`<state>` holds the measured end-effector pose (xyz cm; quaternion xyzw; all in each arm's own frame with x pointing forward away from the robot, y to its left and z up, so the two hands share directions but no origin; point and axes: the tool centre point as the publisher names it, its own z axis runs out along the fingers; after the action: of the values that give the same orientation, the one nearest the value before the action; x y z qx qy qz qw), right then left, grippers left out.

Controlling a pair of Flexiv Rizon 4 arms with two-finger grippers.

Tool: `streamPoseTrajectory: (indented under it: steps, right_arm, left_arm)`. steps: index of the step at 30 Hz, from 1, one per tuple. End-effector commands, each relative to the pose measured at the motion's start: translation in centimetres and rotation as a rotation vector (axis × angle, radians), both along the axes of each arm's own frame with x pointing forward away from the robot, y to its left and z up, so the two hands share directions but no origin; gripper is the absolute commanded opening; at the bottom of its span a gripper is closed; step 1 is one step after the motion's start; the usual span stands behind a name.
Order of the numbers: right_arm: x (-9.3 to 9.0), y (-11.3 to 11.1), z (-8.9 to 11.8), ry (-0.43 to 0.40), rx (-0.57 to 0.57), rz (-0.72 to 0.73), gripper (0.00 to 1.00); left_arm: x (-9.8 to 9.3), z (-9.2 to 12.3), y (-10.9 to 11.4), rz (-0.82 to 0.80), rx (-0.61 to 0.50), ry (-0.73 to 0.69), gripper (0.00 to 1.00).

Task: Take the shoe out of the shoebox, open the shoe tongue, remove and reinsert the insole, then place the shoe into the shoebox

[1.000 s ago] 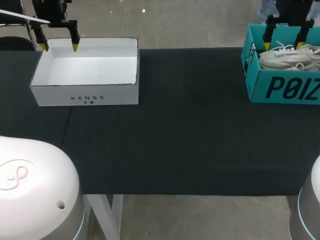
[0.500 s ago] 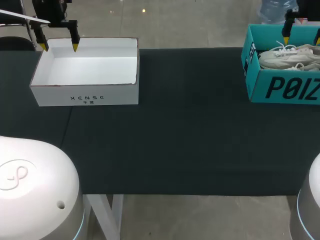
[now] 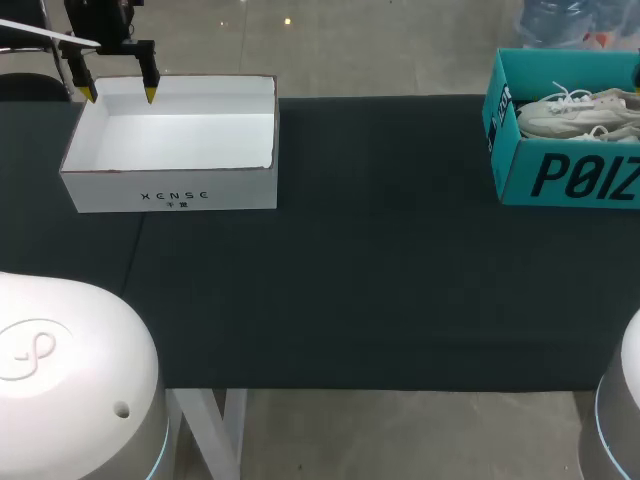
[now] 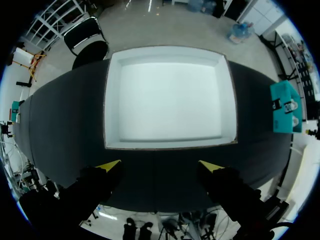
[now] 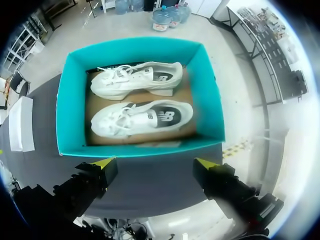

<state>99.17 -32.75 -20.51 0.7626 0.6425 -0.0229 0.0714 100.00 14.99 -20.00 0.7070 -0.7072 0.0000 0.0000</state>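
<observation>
A teal shoebox (image 3: pixel 560 178) stands at the table's far right with its lid off. A pair of white sneakers lies in it on brown card. In the right wrist view, one shoe (image 5: pixel 137 79) lies by the box's far wall and the other shoe (image 5: pixel 142 117) lies nearer my fingers. My right gripper (image 5: pixel 155 164) hangs open and empty high above the shoebox wall (image 5: pixel 67 117). It is outside the head view. At the far left, my left gripper (image 3: pixel 119 95) hangs open and empty over the back edge of the white box (image 3: pixel 170 185).
The white box (image 4: pixel 170 100) is shallow and holds nothing. A dark cloth (image 3: pixel 380 270) covers the table between the two boxes. The table's front edge (image 3: pixel 400 388) runs across the lower head view.
My right gripper has drifted to the right from above the shoes and left the head view. The left arm, both boxes and the shoes have not moved.
</observation>
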Motion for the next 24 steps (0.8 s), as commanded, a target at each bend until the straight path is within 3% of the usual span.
streamPoseTrajectory:
  steps: [1,8,24]
  right_arm:
    - [0.2,-1.9,-2.1,-0.019,0.015,0.006,1.00]
    - [1.3,-4.4,-4.3,-0.044,0.017,0.017,1.00]
    - [1.7,-4.7,-4.0,-0.031,-0.006,-0.009,1.00]
  left_arm:
    - [0.0,0.0,0.0,0.000,0.000,0.000,1.00]
    - [0.0,0.0,0.0,0.000,0.000,0.000,1.00]
    - [0.0,0.0,0.0,0.000,0.000,0.000,1.00]
